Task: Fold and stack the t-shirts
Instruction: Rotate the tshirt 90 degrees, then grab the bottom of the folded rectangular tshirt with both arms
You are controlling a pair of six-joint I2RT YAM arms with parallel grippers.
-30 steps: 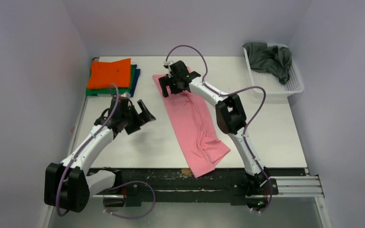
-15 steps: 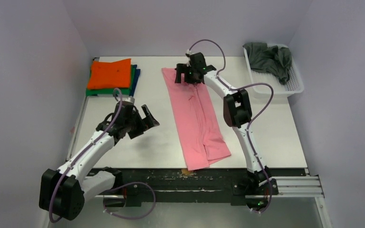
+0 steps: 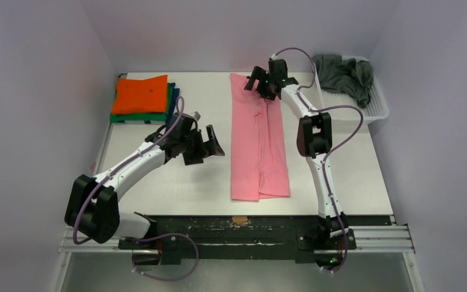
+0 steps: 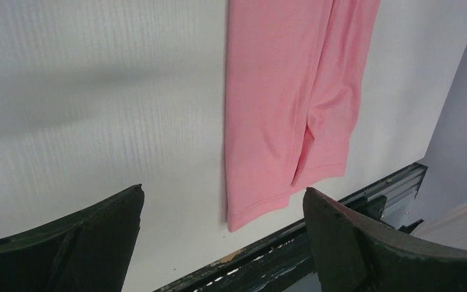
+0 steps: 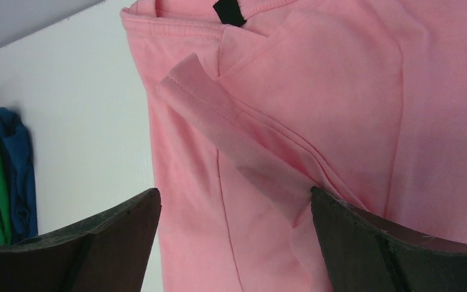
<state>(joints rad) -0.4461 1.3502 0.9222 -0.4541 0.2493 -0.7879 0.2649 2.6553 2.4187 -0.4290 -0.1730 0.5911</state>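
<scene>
Plainly found the salmon pink t-shirt (image 3: 258,146) folded into a long strip in the middle of the desk (image 3: 352,164), collar toward the far edge. Noted right gripper (image 3: 260,83) wide open and empty over the collar end, left gripper (image 3: 208,149) likewise gaping, holding nothing, near the strip's left side.

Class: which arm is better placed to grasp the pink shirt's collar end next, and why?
Likely right: the right end effector, open, hovers at the pink t-shirt's collar; the left end effector hangs beside its middle.
</scene>
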